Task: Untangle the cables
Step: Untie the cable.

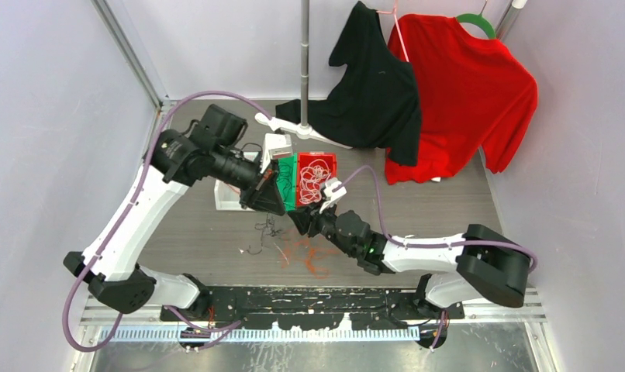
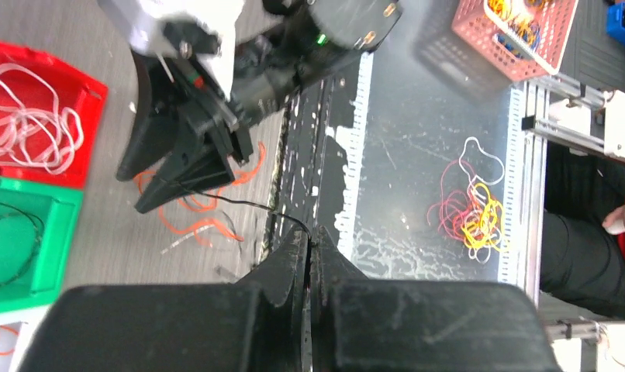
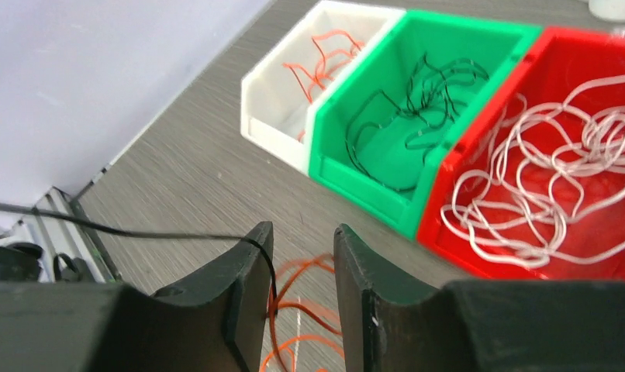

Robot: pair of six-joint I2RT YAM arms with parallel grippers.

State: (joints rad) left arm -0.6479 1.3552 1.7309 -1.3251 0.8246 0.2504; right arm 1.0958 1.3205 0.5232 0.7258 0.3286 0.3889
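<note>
Since the sorting goes by colour, three bins sit side by side mid-table: the white bin (image 3: pixel 274 136) holds orange strands, the green bin (image 3: pixel 356 190) black ones and the red bin (image 3: pixel 550 85) white ones. The left claw (image 2: pixel 313 236) is pressed together on a black cable (image 2: pixel 247 204), I'd say to draw it out of the loose cables (image 1: pixel 309 256) lying before the arms. The right claw (image 3: pixel 302 232) stands apart, with that cable draped over one finger, ungripped. The table (image 1: pixel 449 209) is grey wood-grain with pale walls around it. A black shirt (image 1: pixel 371 93) and a red shirt (image 1: pixel 464 85) hang at the back.
</note>
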